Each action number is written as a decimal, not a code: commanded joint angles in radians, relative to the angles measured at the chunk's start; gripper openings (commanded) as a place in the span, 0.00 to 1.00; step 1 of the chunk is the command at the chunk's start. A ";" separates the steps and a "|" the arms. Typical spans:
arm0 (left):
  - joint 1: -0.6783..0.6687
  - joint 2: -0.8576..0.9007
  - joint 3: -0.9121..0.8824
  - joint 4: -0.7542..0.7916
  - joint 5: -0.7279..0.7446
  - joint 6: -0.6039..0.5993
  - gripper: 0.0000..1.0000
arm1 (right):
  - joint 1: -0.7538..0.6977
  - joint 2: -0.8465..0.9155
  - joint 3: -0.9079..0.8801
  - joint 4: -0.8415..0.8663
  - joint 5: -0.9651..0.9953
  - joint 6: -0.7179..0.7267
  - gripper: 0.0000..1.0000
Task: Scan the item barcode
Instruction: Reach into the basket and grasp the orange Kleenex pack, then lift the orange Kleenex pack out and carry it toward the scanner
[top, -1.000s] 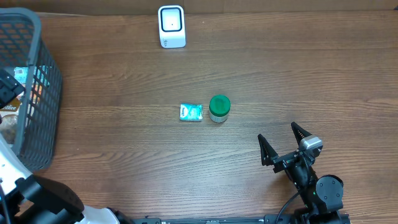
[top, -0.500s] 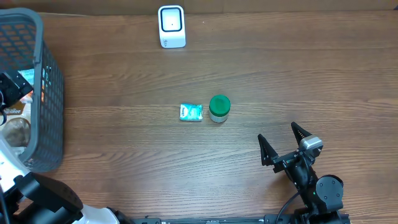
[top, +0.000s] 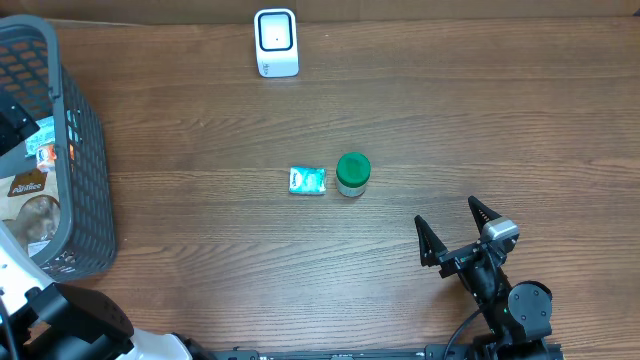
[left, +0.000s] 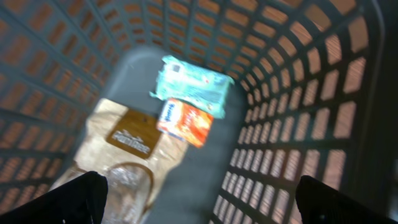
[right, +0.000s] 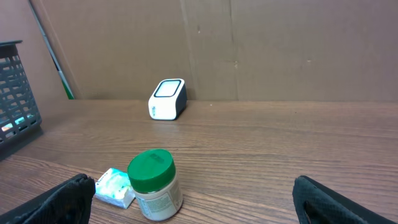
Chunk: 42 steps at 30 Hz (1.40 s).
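Two arms, only one at work. From overhead, the basket (top: 88, 140) at the table's left edge has shifted and tilted within the last second, baring more of its contents. The right gripper (top: 446, 212) has not stirred and stands spread wide and empty. The green-lidded jar (top: 352, 173) and the teal packet (top: 307, 180) lie untouched ahead of it to its left, and the scanner (top: 276, 42) sits far beyond them.

The left wrist view is blurred by motion. There the left gripper (left: 200, 196) hangs at full spread over the basket's mouth, gripping nothing. Straight below it lie a pale teal pack (left: 193, 87), an orange box (left: 185, 121) touching that pack, and a brown bag (left: 121, 155) nearer the left finger.

In the right wrist view the jar and packet sit just ahead, between the spread fingers. The scanner stands well beyond them, its window turned upward.

The basket's movement suggests the next item to scan will come from inside it; none has been grasped, so the scan is not yet begun.
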 joint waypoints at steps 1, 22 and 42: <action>0.001 0.042 0.023 0.032 -0.045 0.051 1.00 | 0.007 -0.010 -0.011 0.004 0.010 0.006 1.00; 0.001 0.426 0.023 0.155 -0.045 0.206 0.96 | 0.007 -0.010 -0.011 0.004 0.010 0.006 1.00; -0.001 0.562 0.022 0.212 -0.040 0.189 0.59 | 0.007 -0.010 -0.011 0.004 0.010 0.006 1.00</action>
